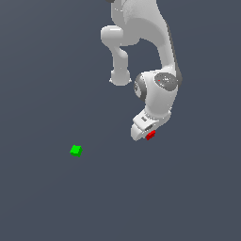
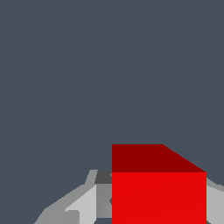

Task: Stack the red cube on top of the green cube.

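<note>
- We see the red cube [image 1: 150, 135] between the fingers of the gripper [image 1: 146, 133], whose jaws look clamped on it; the wrist view shows it filling the gap
- We judge the carry is in hand; next we must travel to the green cube [image 1: 76, 150], well apart on the bare floor [image 1: 188, 202], toward the exterior view's left
- We see no containers
</note>
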Available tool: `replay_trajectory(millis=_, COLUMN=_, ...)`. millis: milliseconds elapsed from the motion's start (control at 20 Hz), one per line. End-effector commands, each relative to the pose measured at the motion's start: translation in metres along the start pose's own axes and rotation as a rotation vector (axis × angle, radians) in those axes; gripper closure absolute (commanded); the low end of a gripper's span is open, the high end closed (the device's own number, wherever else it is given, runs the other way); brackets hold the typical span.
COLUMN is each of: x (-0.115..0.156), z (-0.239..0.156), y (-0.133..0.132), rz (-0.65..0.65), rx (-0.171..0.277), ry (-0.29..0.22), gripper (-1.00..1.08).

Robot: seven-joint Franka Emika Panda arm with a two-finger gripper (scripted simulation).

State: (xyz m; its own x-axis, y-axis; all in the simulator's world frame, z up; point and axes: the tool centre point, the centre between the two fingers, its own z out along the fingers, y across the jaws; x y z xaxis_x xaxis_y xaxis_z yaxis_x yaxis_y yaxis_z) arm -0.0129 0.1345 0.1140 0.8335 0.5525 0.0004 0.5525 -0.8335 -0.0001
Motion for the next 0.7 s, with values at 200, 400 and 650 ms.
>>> replay_trajectory(millis=200, x=-0.027, z=0.008, y=0.051, rz=0.002, rx=0.000, ry=0.000, gripper=1.08)
replay_trajectory(millis=400, x=-0.050, z=0.015, y=0.096, rz=0.002, rx=0.000, ry=0.000, gripper=1.08)
replay_trajectory(millis=650, x=-0.080, z=0.025, y=0.155, rz=0.002, rx=-0.001, ry=0.000, gripper=1.08)
